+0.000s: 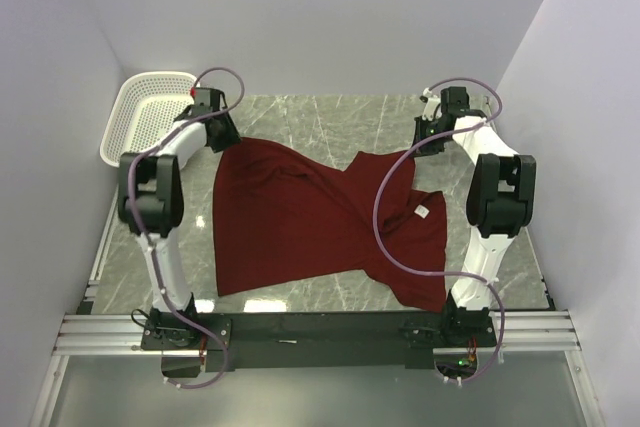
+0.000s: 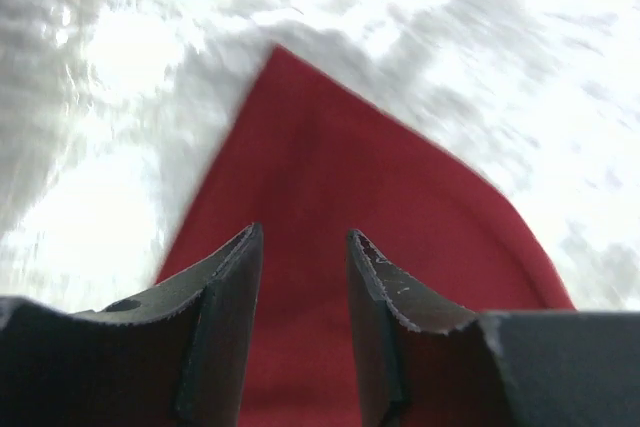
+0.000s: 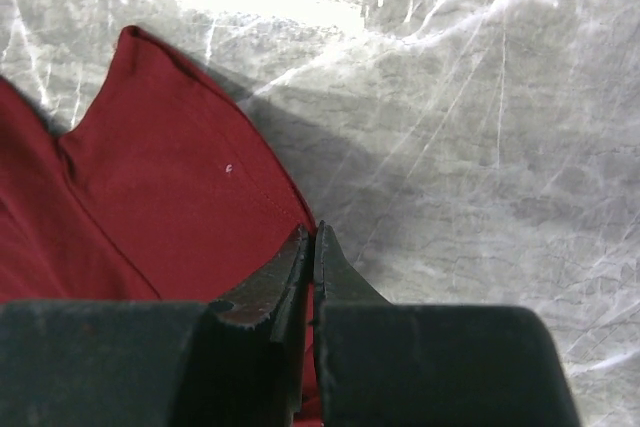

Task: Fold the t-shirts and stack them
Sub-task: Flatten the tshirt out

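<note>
- The t-shirt (image 1: pixel 300 222) is being seen lying on the table (image 1: pixel 330 117), between the two arms. It is plain, dark red and short-sleeved.
- It is not being kept flat. The cloth is being crossed by long soft folds, and the right part is being shown turned over, with a small white label (image 1: pixel 423 212) on it.
- The near edge is being seen close to the arm bases, and the far left corner is being pointed toward the basket (image 1: pixel 150 112).
- The fabric is being shown as matte, thin and soft. A fine stitched line is being seen along the sleeve edge in the right wrist view.
- The left gripper (image 2: pixel 305 237) is being held just over a pointed corner of the shirt. Its dark fingers (image 2: pixel 225 287) are being kept apart, with red cloth showing in the gap, so it is released.
- The right gripper (image 3: pixel 312 232) is being kept clenched, and the edge of the shirt is being pinched between its tips.
- The fingers are being seen as dark wedges with rough, chipped edges.
- The table top is being shown as hard and glossy, grey with white veins like marble.
- The basket is being seen at the far left corner, apart from the shirt. It is white plastic mesh with rounded corners.
</note>
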